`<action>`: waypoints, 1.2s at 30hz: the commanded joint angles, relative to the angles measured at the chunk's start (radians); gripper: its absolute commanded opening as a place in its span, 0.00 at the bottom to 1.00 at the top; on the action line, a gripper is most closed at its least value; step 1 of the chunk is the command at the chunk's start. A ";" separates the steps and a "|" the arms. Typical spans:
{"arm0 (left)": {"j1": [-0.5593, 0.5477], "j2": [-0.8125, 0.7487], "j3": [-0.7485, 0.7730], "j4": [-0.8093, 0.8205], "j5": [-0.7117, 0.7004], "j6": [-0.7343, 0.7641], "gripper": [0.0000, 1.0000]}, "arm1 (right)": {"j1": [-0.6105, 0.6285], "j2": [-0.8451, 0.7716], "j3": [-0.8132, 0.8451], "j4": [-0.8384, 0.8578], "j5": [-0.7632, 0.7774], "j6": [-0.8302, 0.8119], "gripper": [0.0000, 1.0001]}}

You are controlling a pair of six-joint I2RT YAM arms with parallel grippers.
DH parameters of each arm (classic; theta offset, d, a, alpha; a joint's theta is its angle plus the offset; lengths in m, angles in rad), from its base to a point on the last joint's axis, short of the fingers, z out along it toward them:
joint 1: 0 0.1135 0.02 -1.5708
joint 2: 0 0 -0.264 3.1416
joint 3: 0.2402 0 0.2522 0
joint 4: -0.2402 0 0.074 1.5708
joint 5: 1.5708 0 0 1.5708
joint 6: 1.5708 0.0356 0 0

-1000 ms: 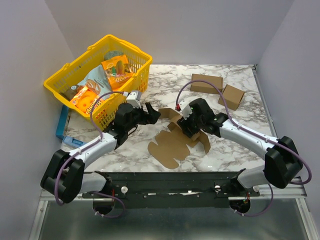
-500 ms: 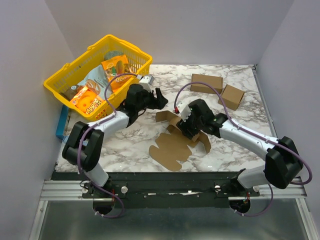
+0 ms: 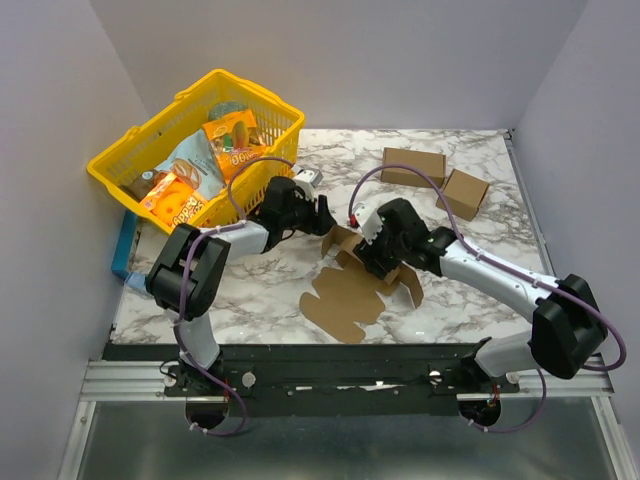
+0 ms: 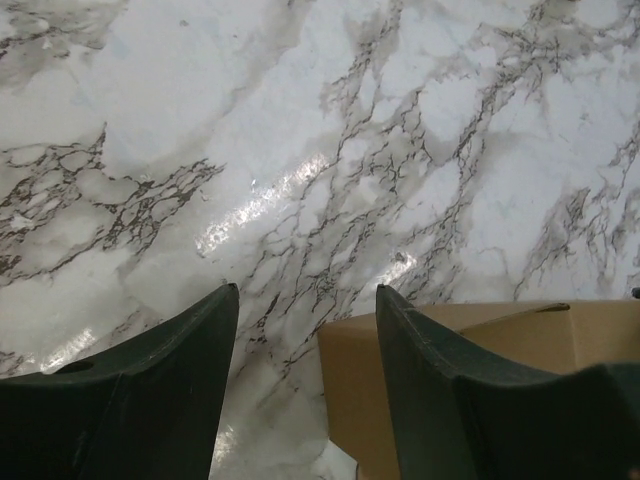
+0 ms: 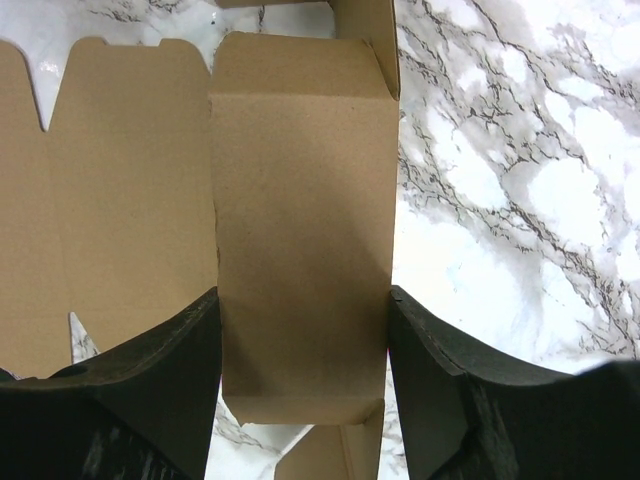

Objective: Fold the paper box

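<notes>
White-shelled arms (image 3: 490,268) with black joints, looping purple cables (image 3: 445,205) and dark tapered pincer fingers (image 4: 150,400)

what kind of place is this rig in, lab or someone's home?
Probably a lab data-collection cell, not a home: plain walls box in a marble-print table, two arms are bolted to an aluminium rail, and the yellow basket of snacks and paper box look like staged props.

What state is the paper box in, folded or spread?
Mostly spread: paper box lies largely flat on the table, only the narrow body and its end flaps raised.
</notes>
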 commanded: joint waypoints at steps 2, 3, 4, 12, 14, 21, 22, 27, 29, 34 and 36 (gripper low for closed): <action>-0.017 0.025 -0.065 0.047 0.136 0.096 0.64 | 0.008 -0.023 -0.006 -0.015 0.003 -0.011 0.53; -0.019 0.017 -0.085 0.059 0.141 0.096 0.64 | 0.008 -0.023 -0.004 -0.013 0.005 -0.012 0.53; -0.022 0.011 -0.093 0.080 0.145 0.096 0.64 | 0.010 -0.023 -0.004 -0.013 0.005 -0.011 0.53; -0.078 -0.036 -0.174 0.154 0.207 0.110 0.64 | 0.008 -0.020 -0.001 -0.013 0.028 -0.006 0.53; -0.101 -0.052 -0.184 0.148 0.202 0.122 0.65 | 0.008 -0.020 0.002 -0.012 0.035 -0.002 0.53; -0.135 -0.116 -0.236 0.188 0.171 0.117 0.66 | 0.010 -0.019 -0.001 -0.009 0.061 0.000 0.53; -0.143 -0.119 -0.237 0.188 0.170 0.116 0.66 | 0.010 -0.016 -0.001 -0.009 0.063 0.001 0.53; -0.175 -0.128 -0.242 0.171 0.113 0.145 0.67 | 0.010 -0.014 0.000 -0.007 0.069 0.004 0.53; -0.193 -0.131 -0.247 0.154 0.080 0.157 0.70 | 0.010 -0.014 0.000 -0.007 0.071 0.006 0.53; -0.207 -0.164 -0.289 0.165 0.043 0.171 0.73 | 0.008 -0.016 -0.001 -0.006 0.071 0.009 0.53; -0.209 -0.180 -0.312 0.174 0.041 0.168 0.74 | 0.010 -0.017 0.000 -0.007 0.071 0.011 0.53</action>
